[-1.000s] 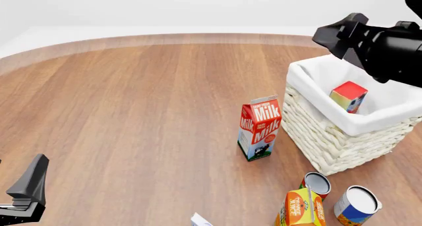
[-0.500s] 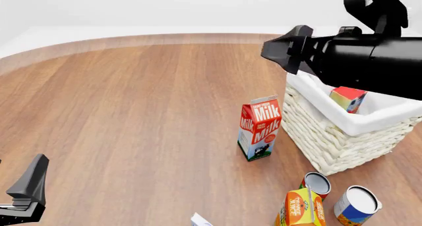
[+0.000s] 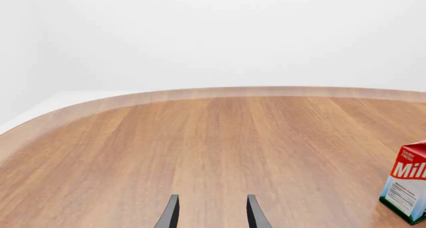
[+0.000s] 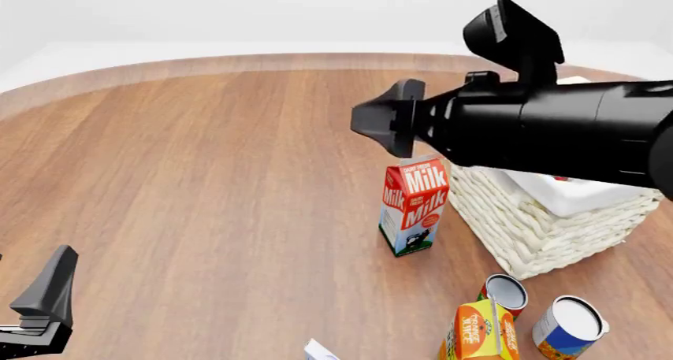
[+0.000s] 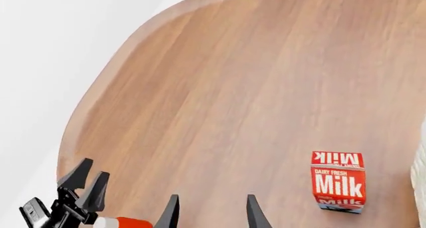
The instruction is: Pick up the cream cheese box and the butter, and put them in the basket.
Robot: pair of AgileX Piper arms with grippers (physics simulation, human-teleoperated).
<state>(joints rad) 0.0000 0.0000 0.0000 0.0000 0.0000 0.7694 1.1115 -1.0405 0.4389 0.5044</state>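
1. The right gripper [image 5: 211,211] hangs high over the round wooden table [image 4: 210,179]. Its jaws are moderately apart and hold nothing. We judge it free for another pick.
2. The left gripper [image 3: 211,210] sits low at the front view's 8 o'clock, with its jaws likewise apart and empty, apparently parked.
3. The square white wicker basket [image 4: 537,238] stands at 3 o'clock of the red-and-white milk carton [image 4: 414,206].
4. Only a corner of the small white cream cheese box [image 4: 320,350] shows, at 7 o'clock from the milk. It is not yet collected.
5. Only a bit of the butter shows, in the basket. In the front view the right arm covers much of the basket's interior.
6. Only the right wrist view shows the jaw gap clearly. Only the front view shows the box and more than an edge of the basket.
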